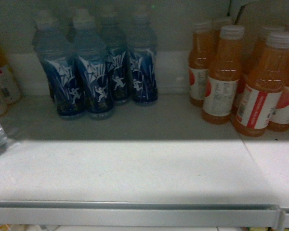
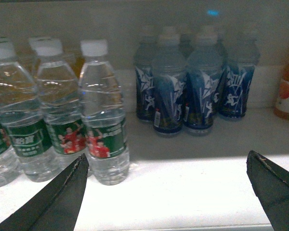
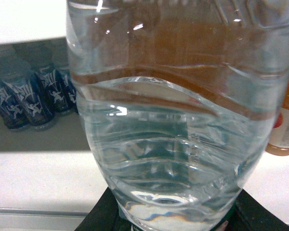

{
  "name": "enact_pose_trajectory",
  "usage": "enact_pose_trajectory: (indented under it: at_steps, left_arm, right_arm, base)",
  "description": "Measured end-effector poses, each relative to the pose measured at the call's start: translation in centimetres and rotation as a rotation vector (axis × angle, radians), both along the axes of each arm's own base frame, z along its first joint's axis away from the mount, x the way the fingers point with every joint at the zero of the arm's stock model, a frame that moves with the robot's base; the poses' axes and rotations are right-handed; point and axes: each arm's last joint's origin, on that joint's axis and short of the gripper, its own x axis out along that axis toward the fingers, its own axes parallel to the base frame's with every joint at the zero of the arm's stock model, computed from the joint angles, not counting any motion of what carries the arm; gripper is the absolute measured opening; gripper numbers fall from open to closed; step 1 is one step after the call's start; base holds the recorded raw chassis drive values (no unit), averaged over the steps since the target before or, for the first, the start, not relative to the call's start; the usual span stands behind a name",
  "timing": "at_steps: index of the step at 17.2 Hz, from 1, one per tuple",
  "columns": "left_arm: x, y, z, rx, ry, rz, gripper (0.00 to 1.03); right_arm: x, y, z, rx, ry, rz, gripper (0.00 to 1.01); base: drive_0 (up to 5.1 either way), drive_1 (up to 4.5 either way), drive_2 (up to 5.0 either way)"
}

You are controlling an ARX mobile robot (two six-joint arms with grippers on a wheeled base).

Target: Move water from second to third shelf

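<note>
Left wrist view: left claw (image 2: 166, 192) open, empty, fingers spread low over the shelf (image 2: 183, 192). Row of water bottles (image 2: 103, 113) stands at far left, blue sports-drink bottles (image 2: 192, 91) behind centre. Head view: same blue pack (image 1: 98, 72) left of centre, orange-drink bottles (image 1: 245, 82) right, neither arm in view. Right wrist view: right claw (image 3: 171, 219) closed around one water bottle (image 3: 178, 120), filling the frame, shelf edge beyond it. Step looks like carry/transfer. Next probably: bring the bottle over bare shelf, lower upright, then release.
</note>
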Motion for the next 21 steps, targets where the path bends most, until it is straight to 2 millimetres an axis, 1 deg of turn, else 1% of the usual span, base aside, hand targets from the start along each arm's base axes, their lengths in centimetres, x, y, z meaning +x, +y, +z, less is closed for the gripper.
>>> enact_pose_trajectory:
  at_steps: [21]
  left_arm:
    - [0.00,0.00,-0.01,0.000,0.001,0.000,0.98]
  right_arm:
    - [0.01,0.00,0.01,0.000,-0.001,0.001,0.36]
  base:
    - [-5.0,2.41,2.4]
